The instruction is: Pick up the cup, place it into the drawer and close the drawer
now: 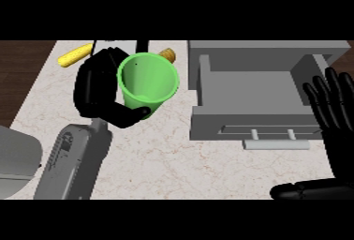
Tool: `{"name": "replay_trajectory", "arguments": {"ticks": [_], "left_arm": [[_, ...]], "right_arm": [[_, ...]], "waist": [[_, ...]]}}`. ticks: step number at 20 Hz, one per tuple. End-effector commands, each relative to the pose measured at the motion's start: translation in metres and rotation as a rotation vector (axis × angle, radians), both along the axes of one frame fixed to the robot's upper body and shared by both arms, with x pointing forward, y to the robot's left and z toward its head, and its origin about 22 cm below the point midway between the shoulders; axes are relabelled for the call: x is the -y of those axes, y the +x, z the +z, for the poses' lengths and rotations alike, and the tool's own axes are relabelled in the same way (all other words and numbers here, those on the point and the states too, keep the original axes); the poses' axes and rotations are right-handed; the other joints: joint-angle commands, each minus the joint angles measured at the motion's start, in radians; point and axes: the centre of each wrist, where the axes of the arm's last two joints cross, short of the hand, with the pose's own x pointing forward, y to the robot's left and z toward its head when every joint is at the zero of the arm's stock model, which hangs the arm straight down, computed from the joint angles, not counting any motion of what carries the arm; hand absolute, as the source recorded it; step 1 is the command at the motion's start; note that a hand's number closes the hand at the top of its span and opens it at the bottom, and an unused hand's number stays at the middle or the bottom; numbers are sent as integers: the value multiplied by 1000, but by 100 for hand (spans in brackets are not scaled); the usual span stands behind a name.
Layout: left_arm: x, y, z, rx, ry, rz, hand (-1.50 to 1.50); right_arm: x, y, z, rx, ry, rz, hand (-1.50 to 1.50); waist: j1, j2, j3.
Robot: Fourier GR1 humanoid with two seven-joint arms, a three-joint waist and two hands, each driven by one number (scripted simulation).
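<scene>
Pale marbled counter point(187, 168), dark wood strip along 9 o'clock edge. Grey drawer unit point(266, 51) sits on counter toward 2 o'clock, drawer point(249, 103) pulled open, handle toward 5 o'clock. 1 yellow corn cob point(75, 56) lies at 11 o'clock. Orange-brown item point(168, 55) at 12 o'clock, mostly hidden.

I have one head view, looking steeply down and close on the counter point(180, 168) and the open drawer point(249, 93).
</scene>
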Motion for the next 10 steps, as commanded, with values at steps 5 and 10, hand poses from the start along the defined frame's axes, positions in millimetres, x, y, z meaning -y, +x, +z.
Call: {"name": "replay_trajectory", "arguments": {"ticks": [5, 10], "left_arm": [[54, 28, 40, 29, 76, 16, 150], [83, 39, 81, -5, 98, -7, 150]], "right_arm": [[4, 6, -1, -12, -18, 17, -150], [-2, 3, 12, -16, -2, 1, -150]], "waist": [[-5, 2, 0], [-9, 1, 0]]}}
